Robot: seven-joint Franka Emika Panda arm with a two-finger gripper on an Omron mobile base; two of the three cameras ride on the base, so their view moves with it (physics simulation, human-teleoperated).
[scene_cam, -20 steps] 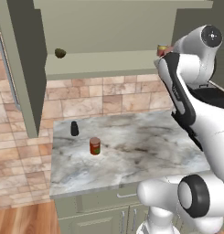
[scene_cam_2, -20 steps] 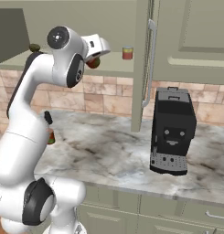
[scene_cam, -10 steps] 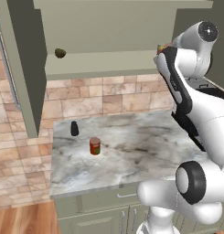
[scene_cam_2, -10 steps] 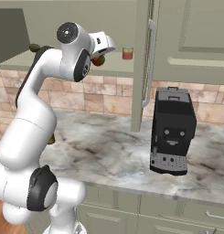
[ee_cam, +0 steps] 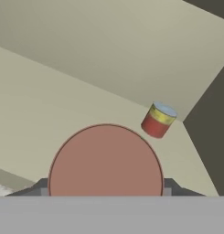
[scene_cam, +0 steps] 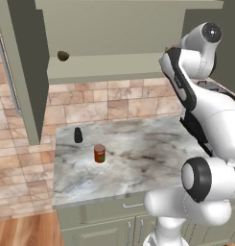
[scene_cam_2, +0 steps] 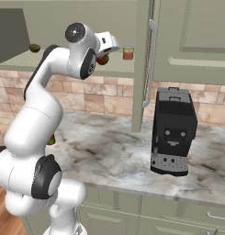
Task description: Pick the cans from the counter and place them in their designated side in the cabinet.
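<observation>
Marble counter (scene_cam: pixel 138 158) below olive cabinet (scene_cam: pixel 114 38); brick backsplash (scene_cam: pixel 109 103) between.

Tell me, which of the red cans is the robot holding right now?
The red can with a green-patched label, clamped between the fingers up at the cabinet shelf. Another like it stands on the counter; the yellow-banded one sits on the shelf.

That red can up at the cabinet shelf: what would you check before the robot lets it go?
1. Gripper shut on the red can with a green-patched label: ok.
2. Can brought up to the cabinet shelf: ok.
3. Can resting on the shelf: cannot tell.
4. Apart from the red-and-yellow can already on the shelf: ok.
5. Cabinet door open: ok.
6. Second can waits on the counter: ok.
</observation>
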